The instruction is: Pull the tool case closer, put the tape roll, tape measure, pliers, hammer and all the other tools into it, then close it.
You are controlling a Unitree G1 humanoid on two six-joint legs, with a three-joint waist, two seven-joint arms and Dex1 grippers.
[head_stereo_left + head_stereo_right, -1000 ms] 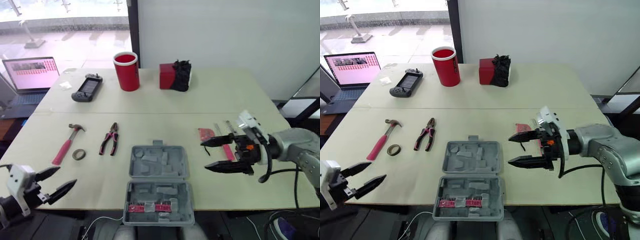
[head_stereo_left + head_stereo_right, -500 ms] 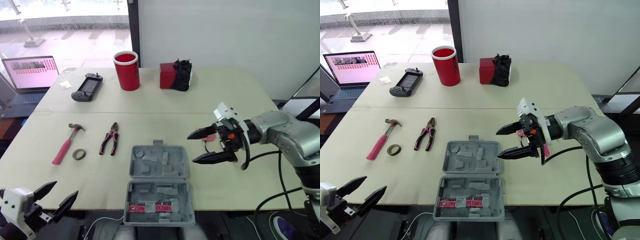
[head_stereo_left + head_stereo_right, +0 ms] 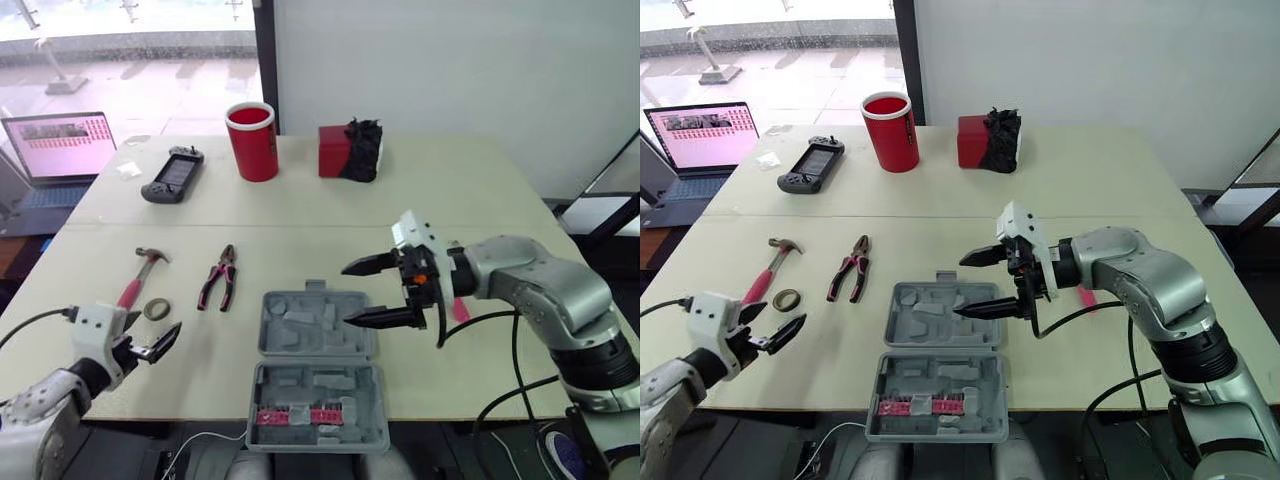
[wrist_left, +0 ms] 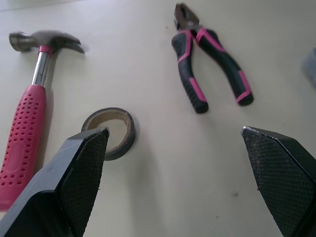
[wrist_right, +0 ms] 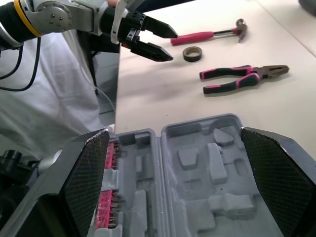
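The grey tool case [image 3: 315, 340] lies open at the table's front middle, with pink bits [image 3: 297, 414] in its near half. My right gripper [image 3: 347, 294] is open, hovering at the right edge of the case's far half [image 5: 207, 163]. To the left lie the pink-handled hammer [image 3: 140, 275], the tape roll [image 3: 155, 309] and the pliers [image 3: 219, 279]. My left gripper [image 3: 150, 335] is open just in front of the tape roll [image 4: 109, 132], with nothing between its fingers. A pink tool [image 3: 458, 308] pokes out behind my right arm.
At the back of the table stand a red cup [image 3: 253, 141], a red box with a black object on it [image 3: 350, 151] and a game controller [image 3: 168, 175]. A laptop [image 3: 58, 150] sits off the table's left.
My right gripper has swung left from the pink tools to the case's right edge. My left gripper has moved forward and down to just in front of the tape roll.
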